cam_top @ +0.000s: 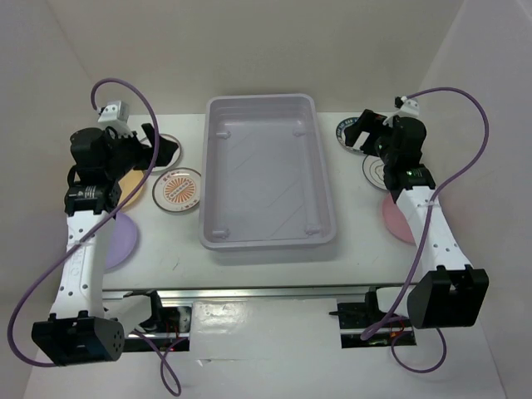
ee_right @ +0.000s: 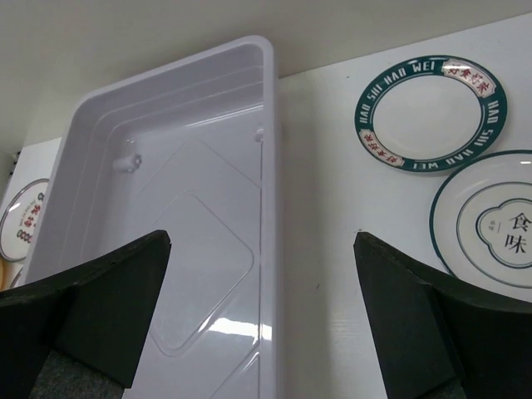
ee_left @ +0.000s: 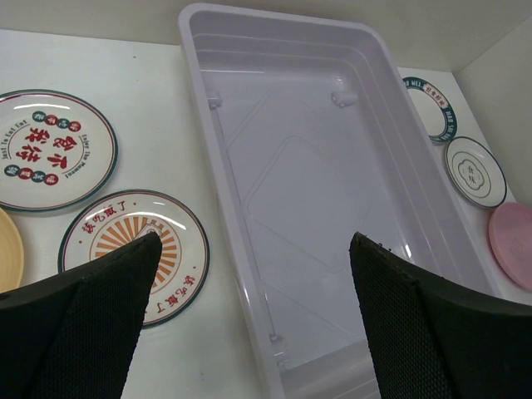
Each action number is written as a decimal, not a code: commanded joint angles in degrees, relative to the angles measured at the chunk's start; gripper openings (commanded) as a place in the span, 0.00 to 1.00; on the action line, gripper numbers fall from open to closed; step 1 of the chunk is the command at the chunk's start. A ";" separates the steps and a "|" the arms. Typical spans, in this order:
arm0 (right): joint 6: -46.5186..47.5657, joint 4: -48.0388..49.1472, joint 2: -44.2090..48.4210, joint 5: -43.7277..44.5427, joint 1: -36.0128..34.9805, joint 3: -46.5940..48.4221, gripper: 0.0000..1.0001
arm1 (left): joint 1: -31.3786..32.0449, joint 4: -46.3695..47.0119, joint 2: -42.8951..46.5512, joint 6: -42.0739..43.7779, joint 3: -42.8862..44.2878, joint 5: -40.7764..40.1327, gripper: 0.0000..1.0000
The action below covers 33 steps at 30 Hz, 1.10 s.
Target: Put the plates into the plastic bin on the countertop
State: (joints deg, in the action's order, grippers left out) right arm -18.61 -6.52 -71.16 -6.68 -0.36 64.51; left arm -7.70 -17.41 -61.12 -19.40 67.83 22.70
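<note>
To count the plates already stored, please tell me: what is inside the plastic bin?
The plastic bin is empty: from above its whole bare floor shows, with only moulded lines. Nothing covers any part of it.

Left gripper (ee_left: 255,239): its two dark fingers (ee_left: 91,324) are seen spread wide at the bottom corners.
Plastic bin (ee_left: 316,191): set lengthwise on the countertop (ee_left: 150,100), framed between the fingers.
Sunburst plate (ee_left: 133,224): laid just left of the bin, its near edge covered by the left finger.
Red-marked plate (ee_left: 51,151): placed beyond it, farther left.
Yellow plate (ee_left: 7,249): cut off by the left edge.
Green-rimmed plate (ee_left: 432,108): partly hidden behind the bin's right rim.
Line-drawing plate (ee_left: 475,171): laid just beside it.
Pink plate (ee_left: 511,243): cut off by the right edge.
</note>
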 commanded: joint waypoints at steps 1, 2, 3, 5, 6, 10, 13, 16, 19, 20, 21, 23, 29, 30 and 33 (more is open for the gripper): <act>-0.20 0.28 -0.48 1.48 0.10 1.14 1.00 | -0.12 1.24 0.12 1.47 1.78 2.26 1.00; -0.20 0.28 -0.48 1.49 0.10 1.14 1.00 | -0.12 1.93 0.65 1.47 1.25 1.22 1.00; -0.20 0.28 -1.08 2.19 0.10 1.14 1.00 | -0.12 1.94 0.65 1.47 1.25 1.21 1.00; -0.20 0.28 -1.61 2.19 0.10 1.14 1.00 | -0.12 1.94 -0.04 2.26 1.77 2.16 1.00; -0.20 0.28 -1.62 2.19 0.10 1.14 1.00 | -0.12 1.07 -0.05 2.26 1.78 2.17 1.00; -0.72 1.68 -6.35 0.79 0.10 2.98 1.00 | -0.12 1.14 -3.12 -0.01 3.09 3.32 1.00; -1.33 -0.31 -12.57 1.32 0.10 7.28 1.00 | 0.41 0.02 -8.37 -0.90 7.46 -0.62 1.00; -1.34 -1.12 -18.99 1.32 0.10 14.66 1.00 | 2.34 -6.31 -14.70 0.14 14.32 -6.23 1.00; -1.34 2.56 -24.18 -0.08 0.10 19.94 1.00 | 2.34 -7.73 -22.97 -0.99 22.23 -9.33 1.00; -1.34 2.57 -25.51 -0.70 0.10 23.61 1.00 | 2.34 -7.73 -26.82 -0.99 23.47 -9.95 1.00; -1.34 2.57 -26.92 -1.31 0.10 25.47 1.00 | 2.34 -7.73 -28.60 -1.51 24.53 -10.65 1.00; -0.73 3.18 -30.61 -4.12 0.10 30.03 1.00 | 0.42 -7.73 -31.85 -2.75 26.72 -12.50 1.00; 0.50 5.81 -34.23 -4.23 0.10 32.08 1.00 | -6.44 -3.78 -38.46 -1.27 27.26 -8.02 0.96; 1.20 6.34 -34.23 -4.22 0.10 31.56 1.00 | -6.45 -3.16 -39.41 -0.39 27.96 -7.06 0.96; 2.52 7.49 -34.84 -5.36 0.10 30.85 1.00 | -7.85 -5.43 -41.88 1.72 29.72 -7.84 0.96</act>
State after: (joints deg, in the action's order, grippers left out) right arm -18.52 -3.64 -105.69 -10.48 -0.36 94.17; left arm -15.38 -24.08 -102.61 -20.67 93.84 13.67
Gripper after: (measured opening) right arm 0.999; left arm 0.967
